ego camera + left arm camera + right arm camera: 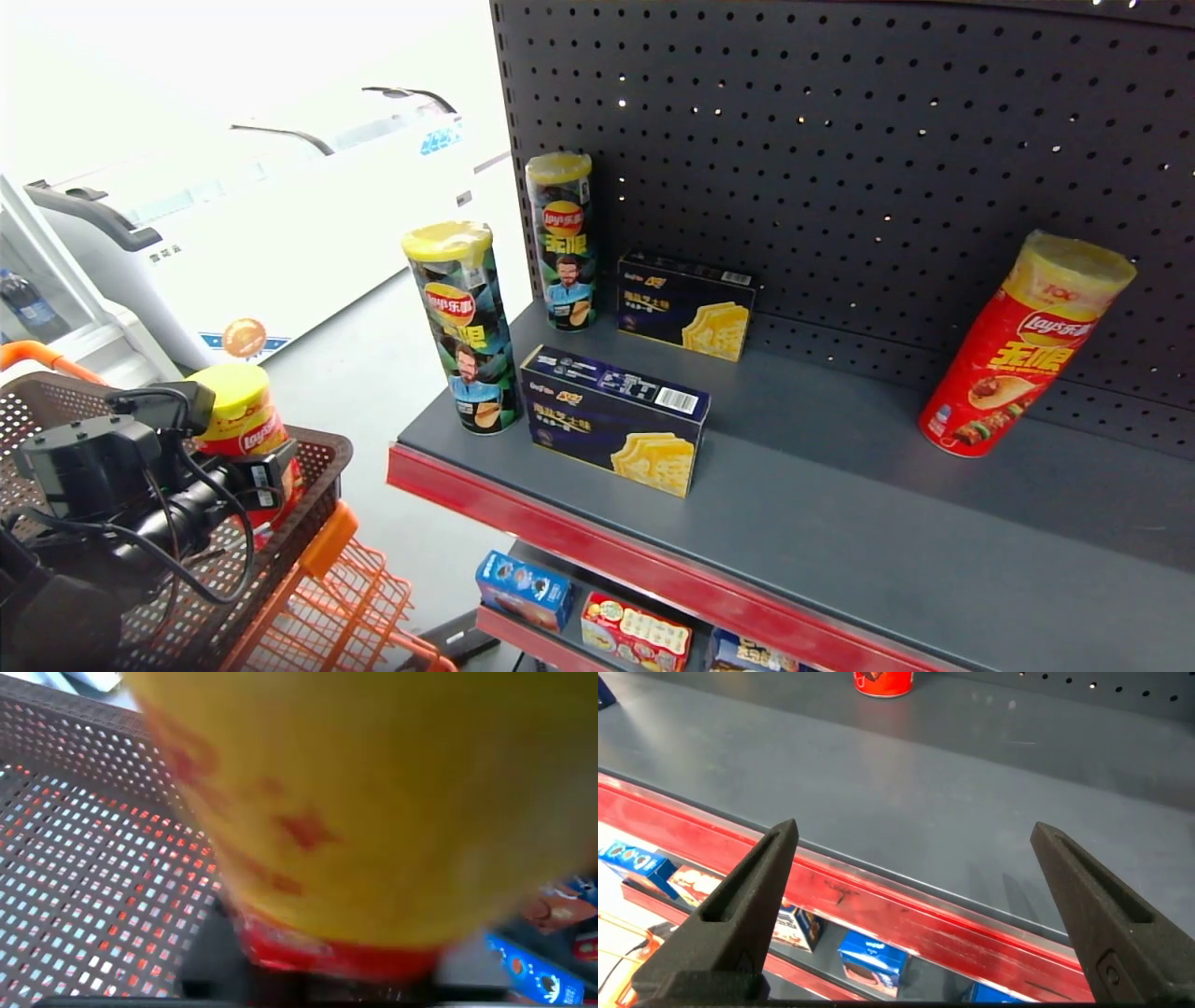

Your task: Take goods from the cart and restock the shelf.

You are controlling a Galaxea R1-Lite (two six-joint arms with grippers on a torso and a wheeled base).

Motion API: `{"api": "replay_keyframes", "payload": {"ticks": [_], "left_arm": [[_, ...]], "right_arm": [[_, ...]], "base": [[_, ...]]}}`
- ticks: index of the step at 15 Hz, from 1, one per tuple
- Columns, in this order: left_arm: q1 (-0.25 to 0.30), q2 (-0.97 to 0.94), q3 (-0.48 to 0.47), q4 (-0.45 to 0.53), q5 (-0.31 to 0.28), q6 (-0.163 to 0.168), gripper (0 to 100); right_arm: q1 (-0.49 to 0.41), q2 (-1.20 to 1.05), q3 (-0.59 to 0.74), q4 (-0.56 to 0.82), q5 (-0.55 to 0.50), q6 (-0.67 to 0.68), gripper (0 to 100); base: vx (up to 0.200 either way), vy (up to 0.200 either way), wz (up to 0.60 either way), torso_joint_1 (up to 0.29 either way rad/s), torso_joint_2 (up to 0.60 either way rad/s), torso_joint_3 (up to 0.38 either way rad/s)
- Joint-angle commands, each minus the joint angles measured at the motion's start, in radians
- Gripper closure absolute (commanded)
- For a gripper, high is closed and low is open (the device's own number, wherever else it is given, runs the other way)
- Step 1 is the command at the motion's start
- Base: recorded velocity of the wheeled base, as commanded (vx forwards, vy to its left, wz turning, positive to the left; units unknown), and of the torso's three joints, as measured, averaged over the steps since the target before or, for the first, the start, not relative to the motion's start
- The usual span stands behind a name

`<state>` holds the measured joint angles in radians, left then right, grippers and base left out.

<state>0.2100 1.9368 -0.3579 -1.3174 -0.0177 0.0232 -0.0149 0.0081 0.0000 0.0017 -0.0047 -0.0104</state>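
Observation:
A red chip can with a yellow lid [241, 416] stands upright over the cart's brown mesh basket [322, 455], and my left gripper [264, 474] is closing on its lower part. In the left wrist view the same chip can [374, 812] looms very close, with the basket mesh [84, 868] behind it. My right gripper [915, 835] is open and holds nothing; it hangs in front of the grey shelf board [906, 784], just outside the red front edge [878, 896]. On the shelf [840, 485] stand two dark chip cans [462, 327], two dark blue boxes [616, 420] and a red can [1022, 345].
A black pegboard [840, 140] backs the shelf. Bare board lies between the front blue box and the red can. A lower shelf holds small boxes [635, 635]. The orange cart frame [345, 597] sits at the lower left, a white freezer [280, 215] behind it.

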Motion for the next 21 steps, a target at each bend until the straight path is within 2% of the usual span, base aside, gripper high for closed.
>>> {"api": "replay_keyframes", "payload": {"ticks": [1,6,8,10,14,15,16,17,18,20,21], "left_arm": [[0.002,-0.004,0.010,0.001,-0.001,0.000,100],[-0.001,-0.076,0.011,0.003,-0.004,0.007,100],[-0.004,-0.174,0.013,0.069,-0.025,0.029,100],[-0.018,-0.283,0.020,0.139,-0.082,0.043,100],[-0.063,-0.446,0.022,0.156,-0.081,0.041,100],[-0.110,-0.536,0.019,0.219,-0.073,0.041,100],[-0.124,-0.579,0.007,0.268,-0.070,0.041,100],[-0.153,-0.634,-0.019,0.379,-0.074,0.043,100],[-0.178,-0.661,-0.004,0.403,-0.070,0.044,100],[-0.284,-0.707,0.019,0.409,-0.136,0.026,100],[-0.296,-0.700,0.011,0.403,-0.146,0.017,100]], "right_arm": [[0.000,0.000,0.000,0.000,0.000,0.000,0],[0.000,0.000,0.000,0.000,0.000,0.000,0],[0.000,0.000,0.000,0.000,0.000,0.000,0],[0.000,0.000,0.000,0.000,0.000,0.000,0],[0.000,0.000,0.000,0.000,0.000,0.000,0],[0.000,0.000,0.000,0.000,0.000,0.000,0],[0.000,0.000,0.000,0.000,0.000,0.000,0],[0.000,0.000,0.000,0.000,0.000,0.000,0],[0.000,0.000,0.000,0.000,0.000,0.000,0],[0.000,0.000,0.000,0.000,0.000,0.000,0],[0.000,0.000,0.000,0.000,0.000,0.000,0]], "base": [[0.000,0.000,0.00,0.000,0.00,0.000],[0.000,0.000,0.00,0.000,0.00,0.000],[0.000,0.000,0.00,0.000,0.00,0.000],[0.000,0.000,0.00,0.000,0.00,0.000],[0.000,0.000,0.00,0.000,0.00,0.000],[0.000,0.000,0.00,0.000,0.00,0.000],[0.000,0.000,0.00,0.000,0.00,0.000],[0.000,0.000,0.00,0.000,0.00,0.000],[0.000,0.000,0.00,0.000,0.00,0.000],[0.000,0.000,0.00,0.000,0.00,0.000],[0.000,0.000,0.00,0.000,0.00,0.000]]}}
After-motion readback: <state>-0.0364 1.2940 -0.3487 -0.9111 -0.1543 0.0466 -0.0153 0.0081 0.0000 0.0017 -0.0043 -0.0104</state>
